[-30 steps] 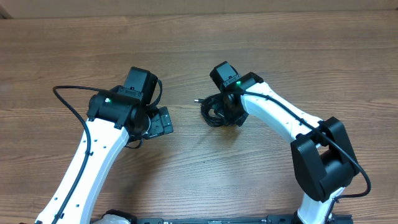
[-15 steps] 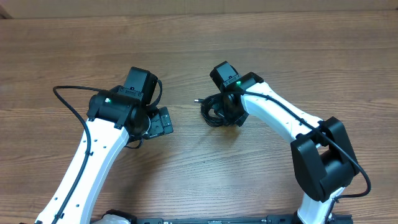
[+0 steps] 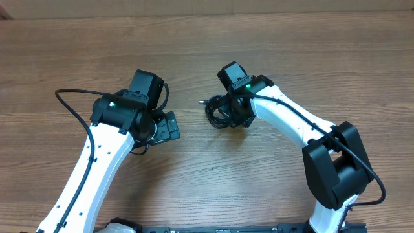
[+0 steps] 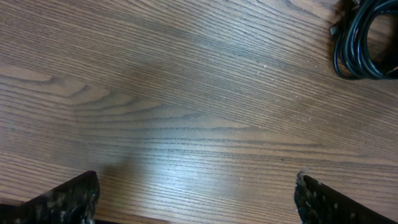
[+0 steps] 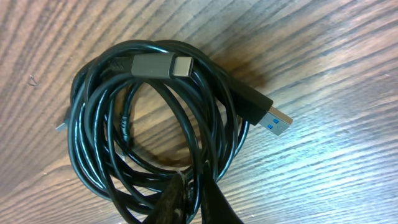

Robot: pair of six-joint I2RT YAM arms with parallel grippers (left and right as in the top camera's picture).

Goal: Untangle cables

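Step in hand, by my read: first grasp on cable coil (image 5: 93, 162); tangle not yet opened. Coil lies mid-desk (image 4: 186, 93) under right gripper (image 5: 189, 202), which looks pinched closed on lower strands. Left gripper (image 4: 199, 199) spread wide, empty, near coil. Next: you likely need left to pin USB-A plug (image 5: 258, 109), then draw apart. No containers visible.

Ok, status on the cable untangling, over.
Left gripper open, empty, over the table. Right gripper shut on cable coil. Coil bundled, USB-A plug and USB-C plug showing. Nothing in the way.
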